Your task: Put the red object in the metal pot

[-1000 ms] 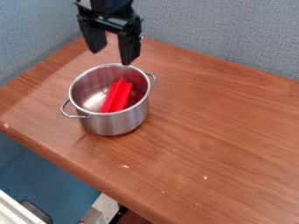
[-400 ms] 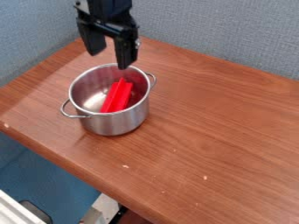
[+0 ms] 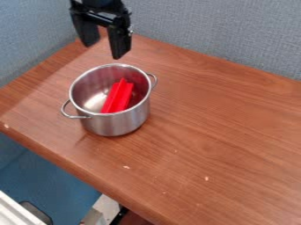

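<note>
The red object (image 3: 119, 95) lies inside the metal pot (image 3: 109, 114), leaning against its inner wall. The shiny pot stands on the left part of the wooden table (image 3: 212, 123), one loop handle facing front left. My gripper (image 3: 100, 42) hangs above and behind the pot, up near the top left of the view. Its two black fingers (image 3: 118, 41) stand apart with nothing between them, so it is open and well clear of the pot's rim.
A grey-blue wall (image 3: 235, 35) runs behind the table. The table's front edge (image 3: 70, 171) drops off to a blue floor, with some white equipment (image 3: 106, 211) at the bottom.
My open gripper has risen and drifted to the left, away from the pot. The red object and the pot have not moved.
</note>
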`<action>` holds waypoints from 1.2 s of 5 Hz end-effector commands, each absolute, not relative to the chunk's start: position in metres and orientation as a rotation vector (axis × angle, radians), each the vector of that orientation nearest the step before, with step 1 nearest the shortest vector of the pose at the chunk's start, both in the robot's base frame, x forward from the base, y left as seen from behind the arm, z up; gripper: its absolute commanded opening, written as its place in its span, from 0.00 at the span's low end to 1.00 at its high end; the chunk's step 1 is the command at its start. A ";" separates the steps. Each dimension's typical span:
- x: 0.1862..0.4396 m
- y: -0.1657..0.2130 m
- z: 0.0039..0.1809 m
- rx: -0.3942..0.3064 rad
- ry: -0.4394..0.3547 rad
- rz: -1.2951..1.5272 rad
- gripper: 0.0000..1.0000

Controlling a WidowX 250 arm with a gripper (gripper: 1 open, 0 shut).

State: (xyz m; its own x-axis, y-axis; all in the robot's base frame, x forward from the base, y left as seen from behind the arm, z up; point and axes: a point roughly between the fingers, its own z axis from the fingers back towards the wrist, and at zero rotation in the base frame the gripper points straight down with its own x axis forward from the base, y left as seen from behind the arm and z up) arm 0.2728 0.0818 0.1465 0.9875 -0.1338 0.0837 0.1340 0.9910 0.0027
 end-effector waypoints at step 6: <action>0.273 0.054 0.153 0.025 -0.063 0.049 1.00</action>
